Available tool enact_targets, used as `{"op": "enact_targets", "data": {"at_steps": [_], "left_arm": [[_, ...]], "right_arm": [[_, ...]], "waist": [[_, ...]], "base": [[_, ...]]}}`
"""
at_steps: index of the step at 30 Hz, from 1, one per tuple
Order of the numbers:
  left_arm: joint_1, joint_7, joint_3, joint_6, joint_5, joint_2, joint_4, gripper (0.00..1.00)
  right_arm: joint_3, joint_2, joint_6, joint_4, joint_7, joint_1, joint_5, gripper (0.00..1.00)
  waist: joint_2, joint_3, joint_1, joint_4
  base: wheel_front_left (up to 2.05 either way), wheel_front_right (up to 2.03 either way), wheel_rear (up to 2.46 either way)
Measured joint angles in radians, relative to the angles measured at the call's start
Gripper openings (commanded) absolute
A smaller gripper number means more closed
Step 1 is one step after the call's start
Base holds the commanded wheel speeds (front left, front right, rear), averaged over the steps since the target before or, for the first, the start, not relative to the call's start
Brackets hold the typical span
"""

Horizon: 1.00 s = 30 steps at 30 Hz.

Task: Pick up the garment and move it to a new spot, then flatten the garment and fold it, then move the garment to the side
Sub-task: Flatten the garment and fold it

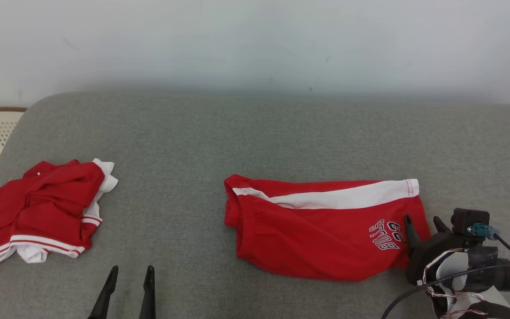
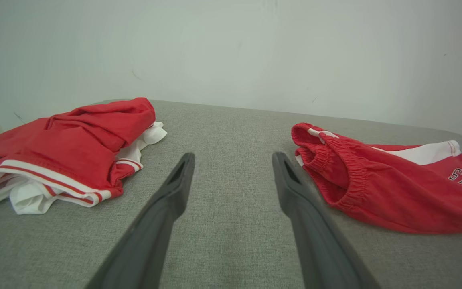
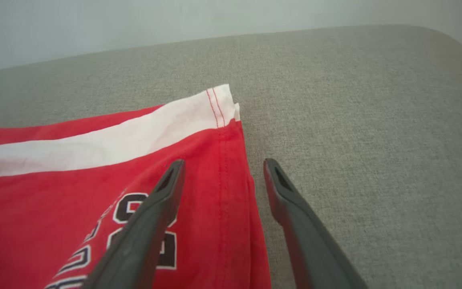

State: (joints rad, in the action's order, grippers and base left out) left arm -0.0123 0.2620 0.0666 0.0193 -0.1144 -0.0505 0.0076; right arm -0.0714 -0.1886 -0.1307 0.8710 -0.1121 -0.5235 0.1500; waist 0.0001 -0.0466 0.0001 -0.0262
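- Closest to me, my left hand point(image 1: 132, 269) hangs low over bare tabletop point(image 1: 184, 133), its two fingers spread apart and holding nothing. From its wrist they point at the grey gap between the two cloths.
- My right hand point(image 1: 422, 219) is released too, and empty, at the right end of the shorts point(image 1: 317, 235).
- Seen from its wrist, the right hand point(image 3: 223, 162) straddles the hem edge, with one finger over the red cloth and the print and the other over bare grey. Whether either finger touches, I cannot tell.
- The shorts lie a little right of the middle of the tabletop. Their long axis runs left to right across the head view, roughly parallel to the far edge.
- The waistband point(image 1: 233, 208), gathered and a bit bunched, points to my left. The leg hem point(image 1: 414, 188) points to my right.
- A white stripe point(image 1: 339, 199) runs along the far side from waistband to hem. The print point(image 1: 385, 235) sits near the hem, its letters turned sideways to me.
- The near edge of the shorts bulges toward me in the middle, and the cloth lies mostly flat with soft wrinkles.
- A crumpled red-and-white heap point(image 1: 38, 208) sits far to my left, well apart from the shorts and close to the left edge.
- Open room: there is bare grey between heap and shorts. A wide band runs behind the shorts to the far edge by the wall point(image 1: 255, 44). Another stretch runs right of the hem to the rounded right corner.
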Motion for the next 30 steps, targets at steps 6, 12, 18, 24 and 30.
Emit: {"op": "enact_targets", "data": {"at_steps": [6, 12, 18, 24, 30], "left_arm": [[0.016, 0.0, 0.003, -0.001, -0.001, 0.0, 0.013, 1.0], [0.018, 0.0, 0.005, 0.0, -0.003, 0.0, 0.016, 1.0], [0.02, 0.0, 0.004, 0.001, -0.006, 0.0, 0.022, 1.0], [0.014, 0.0, 0.0, 0.009, -0.01, 0.0, 0.024, 1.0], [0.001, 0.0, -0.002, 0.014, -0.016, 0.0, 0.017, 1.0]], "right_arm": [[0.019, -0.022, 0.0, 0.186, -0.009, -0.073, -0.001, 1.0], [0.011, -0.021, 0.0, 0.295, -0.041, -0.114, -0.001, 1.0], [-0.004, -0.016, 0.0, 0.348, -0.081, -0.133, 0.007, 0.0], [-0.018, -0.069, -0.001, 0.371, -0.11, -0.136, 0.008, 0.0], [-0.02, -0.127, -0.001, 0.37, -0.132, -0.128, 0.02, 0.0]], "waist": [[0.0, -0.014, 0.0, -0.027], [-0.0001, -0.021, 0.0, -0.041], [0.0, -0.017, 0.0, -0.044], [-0.0001, 0.004, -0.0001, -0.037], [-0.0001, 0.018, -0.0001, -0.015]], "base": [[0.0, 0.0, 0.0], [0.0, 0.0, 0.0], [0.0, 0.0, 0.0], [0.0, 0.0, 0.0], [0.0, 0.0, 0.0]]}}
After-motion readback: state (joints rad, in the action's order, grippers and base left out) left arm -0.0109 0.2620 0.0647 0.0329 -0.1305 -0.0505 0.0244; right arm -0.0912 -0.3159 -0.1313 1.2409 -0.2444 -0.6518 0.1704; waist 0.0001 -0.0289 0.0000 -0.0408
